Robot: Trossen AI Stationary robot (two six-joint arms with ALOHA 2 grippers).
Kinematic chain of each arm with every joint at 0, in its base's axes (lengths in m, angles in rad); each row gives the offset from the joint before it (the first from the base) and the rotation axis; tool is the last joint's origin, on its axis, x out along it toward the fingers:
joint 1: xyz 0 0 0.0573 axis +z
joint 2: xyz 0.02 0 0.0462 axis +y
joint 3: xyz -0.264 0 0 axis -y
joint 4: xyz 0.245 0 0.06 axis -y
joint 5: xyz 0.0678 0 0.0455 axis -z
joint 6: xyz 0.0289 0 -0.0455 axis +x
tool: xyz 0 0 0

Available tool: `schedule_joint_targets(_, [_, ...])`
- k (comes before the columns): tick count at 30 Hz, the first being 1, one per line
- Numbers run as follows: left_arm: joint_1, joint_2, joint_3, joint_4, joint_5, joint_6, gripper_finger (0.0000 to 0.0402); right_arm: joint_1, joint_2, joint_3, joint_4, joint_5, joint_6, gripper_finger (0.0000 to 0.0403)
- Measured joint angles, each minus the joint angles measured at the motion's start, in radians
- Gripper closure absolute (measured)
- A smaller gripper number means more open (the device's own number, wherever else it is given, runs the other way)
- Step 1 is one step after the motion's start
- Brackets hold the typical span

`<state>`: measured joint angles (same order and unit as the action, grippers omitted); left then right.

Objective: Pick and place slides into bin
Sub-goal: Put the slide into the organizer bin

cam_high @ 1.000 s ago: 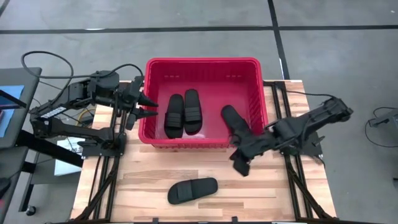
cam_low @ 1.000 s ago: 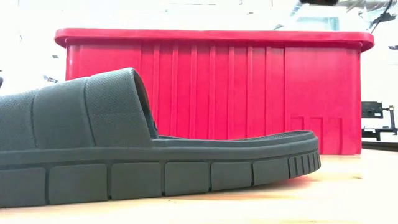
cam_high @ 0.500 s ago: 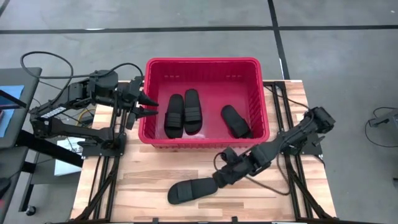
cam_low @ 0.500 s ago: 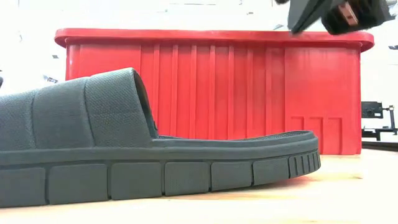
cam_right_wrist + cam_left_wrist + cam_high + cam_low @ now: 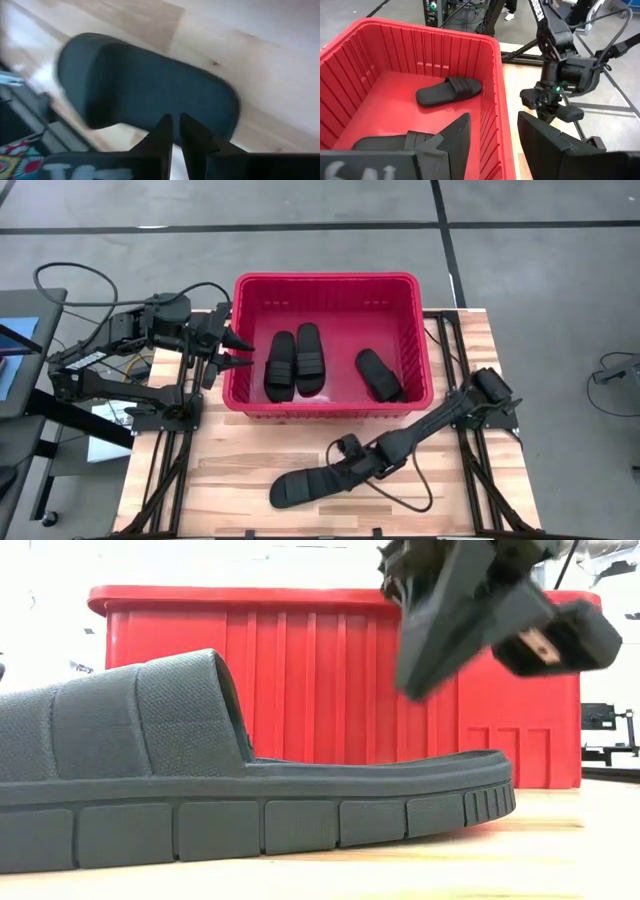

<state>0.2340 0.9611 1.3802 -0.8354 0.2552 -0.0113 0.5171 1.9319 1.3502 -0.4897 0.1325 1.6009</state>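
Right arm is the working one; right gripper (image 5: pixel 345 463) hangs low over the near part of the light wooden slatted table (image 5: pixel 440 500), just above one end of the last loose black foam slide sandal with the wide strap (image 5: pixel 308 486); that sandal lies flat on the table, outside and in front of the big red ribbed plastic bin (image 5: pixel 327 285). Sandal's long axis runs roughly left-right across the table, slightly skewed; the gripper sits over its right end, and the rest of the sole and the strap stretch away toward the table's left. Right jaws: nearly together, only a thin slit between the fingertips in the wrist view; nothing between them; not on the sandal yet as far as I can tell.

Bin holds the three other black slides: two side by side (image 5: pixel 296 362) left of centre, one alone (image 5: pixel 379 374) near the right wall.

Left gripper (image 5: pixel 235 345) is parked at the bin's left rim, fingers clearly spread, empty; well apart from the loose sandal, so the right arm is the nearer one.

My read: the jaws need to spread before they can take the sole edge or strap; then it's a lift up and back over the bin's front wall.
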Motion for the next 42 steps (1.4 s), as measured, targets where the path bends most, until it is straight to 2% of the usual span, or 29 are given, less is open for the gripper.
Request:
schedule_joint_targets(11, [0.0, 0.0, 0.0, -0.016, 0.0, 0.021, 0.0248, -0.007, 0.008, 0.0, -0.094, 0.01, 0.057, 0.0295])
schedule_joint_targets(19, [0.0, 0.0, 0.0, -0.022, 0.0, 0.027, 0.0248, -0.009, 0.001, 0.0, -0.117, -0.056, 0.075, 0.0224])
schedule_joint_targets(23, [0.0, 0.0, 0.0, -0.022, 0.0, 0.027, 0.0248, -0.001, 0.004, 0.0, -0.121, -0.058, 0.07, 0.0199])
schedule_joint_targets(27, [0.0, 0.0, 0.0, -0.022, 0.0, 0.027, 0.0248, 0.0, 0.004, 0.0, -0.137, -0.058, 0.066, 0.0194])
schedule_joint_targets(42, [0.0, 0.0, 0.0, -0.022, 0.0, 0.017, 0.0248, 0.0, 0.005, 0.0, -0.141, -0.047, 0.019, 0.0215])
